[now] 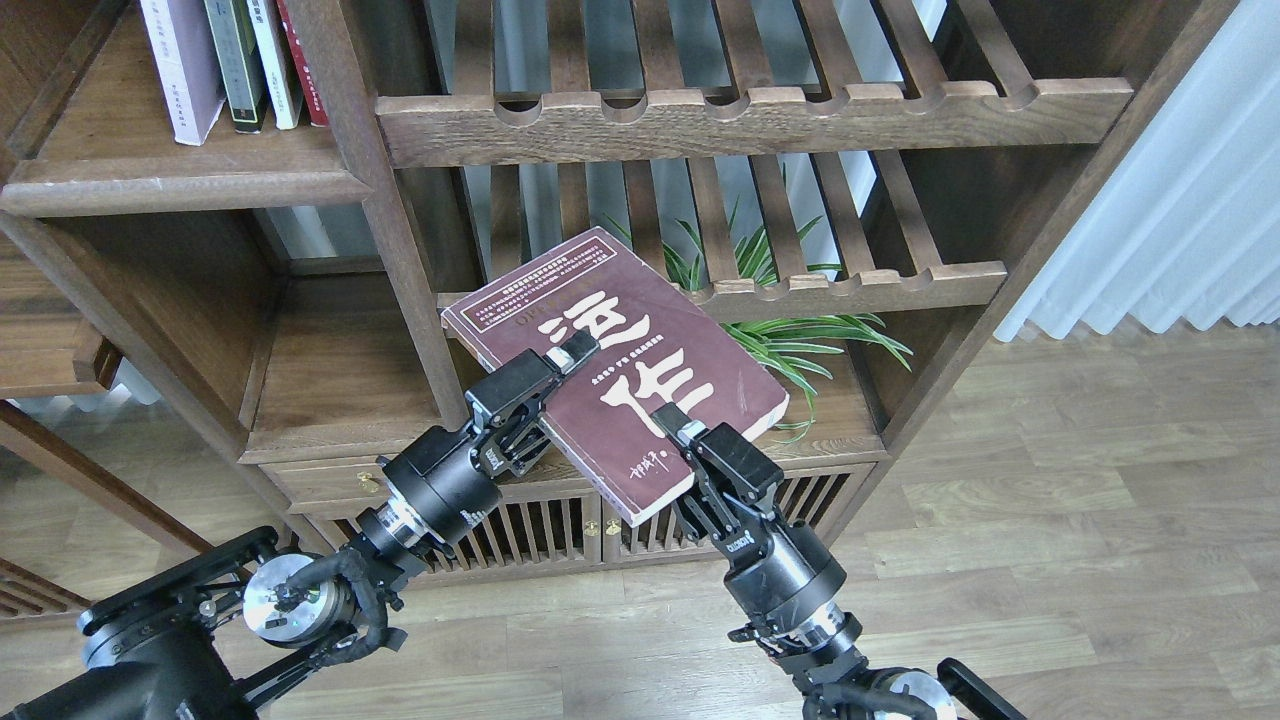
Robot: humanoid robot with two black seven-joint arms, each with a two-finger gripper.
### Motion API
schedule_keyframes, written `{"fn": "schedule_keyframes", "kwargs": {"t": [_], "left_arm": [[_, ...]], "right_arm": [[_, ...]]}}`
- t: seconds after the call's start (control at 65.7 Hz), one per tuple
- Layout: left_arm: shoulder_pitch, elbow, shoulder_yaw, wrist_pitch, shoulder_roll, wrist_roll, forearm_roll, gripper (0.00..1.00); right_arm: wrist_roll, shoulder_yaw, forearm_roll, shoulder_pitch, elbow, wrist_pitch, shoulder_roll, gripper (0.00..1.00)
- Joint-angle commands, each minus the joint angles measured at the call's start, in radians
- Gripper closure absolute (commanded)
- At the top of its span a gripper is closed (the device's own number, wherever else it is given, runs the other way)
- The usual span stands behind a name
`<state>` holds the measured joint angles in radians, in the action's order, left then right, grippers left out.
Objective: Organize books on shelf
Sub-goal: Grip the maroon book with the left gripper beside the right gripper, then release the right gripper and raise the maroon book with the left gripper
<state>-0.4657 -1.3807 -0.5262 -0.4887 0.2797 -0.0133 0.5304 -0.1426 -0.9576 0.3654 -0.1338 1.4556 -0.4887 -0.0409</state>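
Note:
The thick maroon book [620, 365] with big cream Chinese characters is held face up in the air in front of the bookcase, tilted. My left gripper [560, 362] is shut on its left edge. My right gripper [672, 425] is shut on its near right edge. The pale lavender-white book [182, 62] and the black book [236, 62] stand upright on the dark-brown plank shelf [180, 185] at the upper left, well above and left of both grippers.
A thin white-spined book [276, 60] and a red-spined book [302, 60] stand beside them. Slatted racks [750, 115] with scalloped notches fill the middle bay. A green plant [800, 335] sits behind the maroon book. A white curtain [1180, 220] hangs at right.

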Motion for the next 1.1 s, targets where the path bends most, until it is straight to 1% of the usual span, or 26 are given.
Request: {"fn": "schedule_keyframes", "kwargs": {"t": [0.0,0.015,0.076,0.243,0.38,0.441,0.472,0.487,0.517,0.532,0.624,0.791,0.897,0.913,0.928,0.973,1.08], "left_arm": [[-0.004,0.0,0.0,0.0,0.001,-0.001,0.0,0.89],[-0.004,0.0,-0.001,0.0,0.001,-0.002,0.0,0.91],[-0.004,0.0,-0.002,0.0,0.004,-0.002,0.0,0.94],[-0.004,0.0,0.0,0.0,0.007,-0.001,0.0,0.96],[-0.004,-0.001,0.0,0.0,0.009,0.001,0.0,0.96],[-0.004,0.0,0.0,0.0,0.009,0.001,0.0,0.96],[-0.004,0.0,0.0,0.0,0.01,0.001,0.0,0.96],[-0.004,0.0,0.0,0.0,0.009,0.001,-0.001,0.96],[-0.004,0.0,0.0,0.0,0.009,0.001,-0.001,0.96],[-0.004,-0.001,0.0,0.0,0.01,0.003,-0.001,0.96],[-0.004,-0.001,0.0,0.0,0.01,0.003,-0.001,0.96],[-0.004,0.0,0.0,0.0,0.01,0.003,-0.006,0.96],[-0.004,-0.001,0.0,0.0,0.015,0.006,-0.016,0.96],[-0.005,-0.001,0.0,0.0,0.015,0.006,-0.02,0.96],[-0.004,-0.001,0.0,0.0,0.015,0.006,-0.03,0.96],[-0.004,0.0,0.0,0.0,0.016,0.006,-0.038,0.96],[-0.004,0.0,0.0,0.0,0.021,0.007,-0.064,0.97]], "right_arm": [[-0.002,0.0,-0.002,-0.001,0.0,0.0,0.001,0.95],[0.0,0.0,-0.002,-0.001,0.0,0.0,0.003,0.95],[-0.002,0.0,-0.002,-0.003,0.0,0.0,0.003,0.95],[0.0,0.0,-0.002,-0.007,0.0,0.0,0.013,0.94],[0.0,-0.001,-0.003,-0.009,0.0,0.0,0.013,0.87],[0.0,-0.001,-0.006,-0.01,0.0,0.0,0.015,0.8],[0.001,-0.003,-0.013,-0.01,0.0,0.0,0.015,0.74],[0.001,-0.003,-0.017,-0.01,-0.001,0.0,0.015,0.69],[0.001,-0.004,-0.023,-0.01,-0.003,0.0,0.015,0.64],[0.001,-0.006,-0.031,-0.01,-0.004,0.0,0.015,0.6],[0.001,-0.018,-0.068,-0.015,-0.012,0.0,0.016,0.48],[0.001,-0.03,-0.082,-0.02,-0.02,0.0,0.016,0.34],[0.001,-0.075,-0.083,-0.024,-0.024,0.0,0.021,0.28],[0.001,-0.082,-0.083,-0.024,-0.024,0.0,0.024,0.27],[0.008,-0.122,-0.083,-0.024,-0.041,0.0,0.041,0.23],[0.012,-0.154,-0.083,-0.024,-0.058,0.0,0.041,0.2],[0.017,-0.233,-0.083,-0.013,-0.107,0.0,0.041,0.16]]}}
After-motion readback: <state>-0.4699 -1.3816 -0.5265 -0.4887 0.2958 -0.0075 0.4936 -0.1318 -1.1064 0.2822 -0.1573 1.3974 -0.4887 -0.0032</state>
